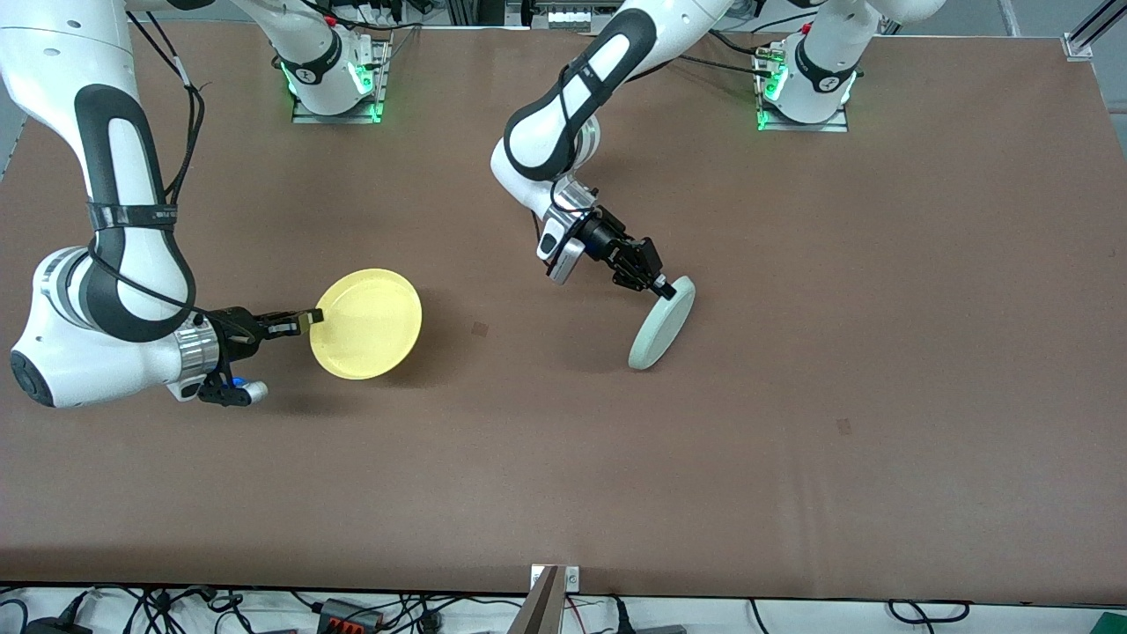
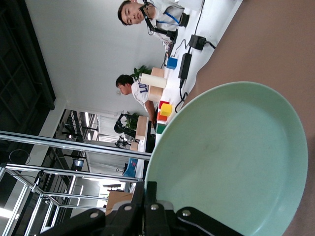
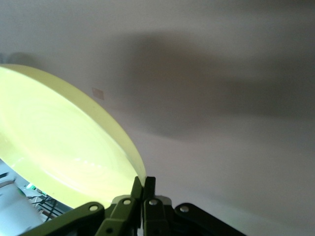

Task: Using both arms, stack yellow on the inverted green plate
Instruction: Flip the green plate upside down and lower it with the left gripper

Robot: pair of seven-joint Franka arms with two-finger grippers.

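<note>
Yellow plate [image 1: 368,323] pinched by right end effector [image 1: 310,322]; green plate [image 1: 662,324] pinched by left end effector [image 1: 666,288]

I work in a robot lab. My two white arms are bolted onto a big brown table [image 1: 792,440], with green lights glowing at their bases. Black cables [image 1: 370,609] and power boxes lie along its edge. Two people [image 2: 135,91] sit at desks near colored blocks [image 2: 166,109], metal frames and plants.
</note>
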